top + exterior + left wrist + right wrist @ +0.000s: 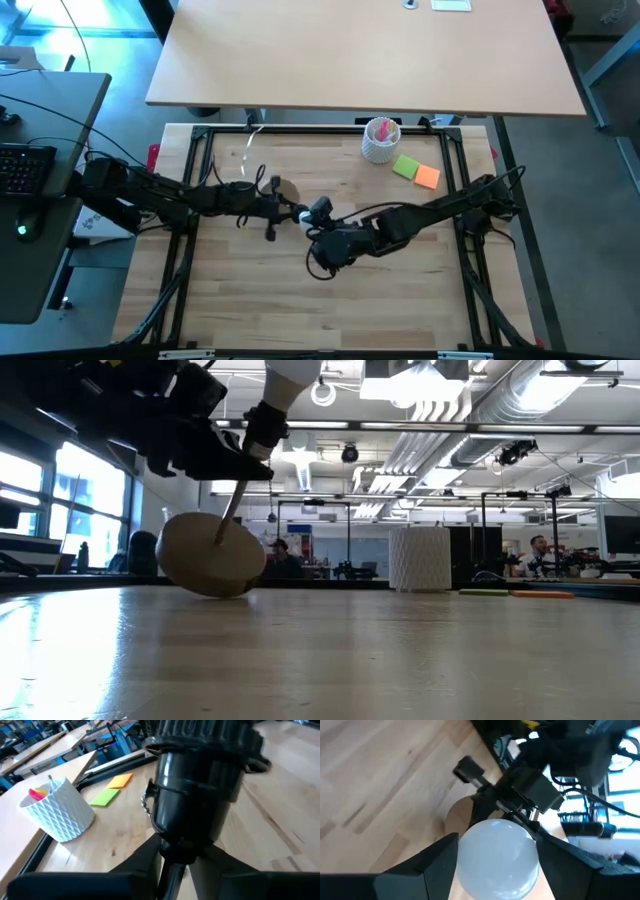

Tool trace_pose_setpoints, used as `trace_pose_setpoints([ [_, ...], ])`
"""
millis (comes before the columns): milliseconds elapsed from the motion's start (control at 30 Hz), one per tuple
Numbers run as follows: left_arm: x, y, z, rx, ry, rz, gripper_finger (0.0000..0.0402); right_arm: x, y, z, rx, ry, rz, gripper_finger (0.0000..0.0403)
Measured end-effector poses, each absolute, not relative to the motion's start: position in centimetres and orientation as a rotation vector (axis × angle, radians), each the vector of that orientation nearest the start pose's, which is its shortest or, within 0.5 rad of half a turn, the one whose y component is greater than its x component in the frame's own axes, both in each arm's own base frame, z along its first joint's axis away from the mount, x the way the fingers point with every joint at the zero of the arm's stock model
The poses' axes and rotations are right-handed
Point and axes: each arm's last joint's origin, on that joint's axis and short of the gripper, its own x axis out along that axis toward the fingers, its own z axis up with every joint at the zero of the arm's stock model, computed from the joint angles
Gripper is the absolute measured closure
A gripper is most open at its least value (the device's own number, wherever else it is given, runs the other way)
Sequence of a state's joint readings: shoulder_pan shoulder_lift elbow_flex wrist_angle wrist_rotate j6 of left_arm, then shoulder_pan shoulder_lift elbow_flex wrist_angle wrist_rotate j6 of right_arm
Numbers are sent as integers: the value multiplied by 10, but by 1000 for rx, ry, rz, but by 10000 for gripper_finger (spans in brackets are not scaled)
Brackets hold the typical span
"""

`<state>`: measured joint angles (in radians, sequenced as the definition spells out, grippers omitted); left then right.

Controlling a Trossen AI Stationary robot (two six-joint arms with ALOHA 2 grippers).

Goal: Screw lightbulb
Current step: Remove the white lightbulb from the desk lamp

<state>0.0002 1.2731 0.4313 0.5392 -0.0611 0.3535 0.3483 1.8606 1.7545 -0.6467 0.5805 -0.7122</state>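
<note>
The lightbulb (496, 857) sits clamped between the fingers of the right pincer (495, 865), up off the surface (400, 300) near its middle, its base meeting the black socket (192, 800) that the left pincer (175, 862) is closed around. Screwing looks underway: next, careful twisting while the socket's wooden stand (208, 555) (tipped on edge) is steadied. Well apart, a white cup (380, 141) holds something pink.

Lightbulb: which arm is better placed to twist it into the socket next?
Probably the right. Its hand is closed around the lightbulb, lined up with the black socket. The left hand grips that socket's stem, with the wooden base tilted off the table, so it looks better suited to holding steady.
</note>
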Motion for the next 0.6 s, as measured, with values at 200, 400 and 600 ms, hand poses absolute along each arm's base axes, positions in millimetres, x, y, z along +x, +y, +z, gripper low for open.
trace_pose_setpoints([
  [200, 242, 3, 190, 333, 261, -7, 266, 394, 127, 331, -986, 713, -16, 147],
  [400, 243, 1, 193, 305, 227, -91, 228, 393, 128, 330, -984, 713, -11, 147],
  [600, 244, -1, 197, 304, 168, -129, 214, 393, 129, 331, -983, 709, -10, 147],
])
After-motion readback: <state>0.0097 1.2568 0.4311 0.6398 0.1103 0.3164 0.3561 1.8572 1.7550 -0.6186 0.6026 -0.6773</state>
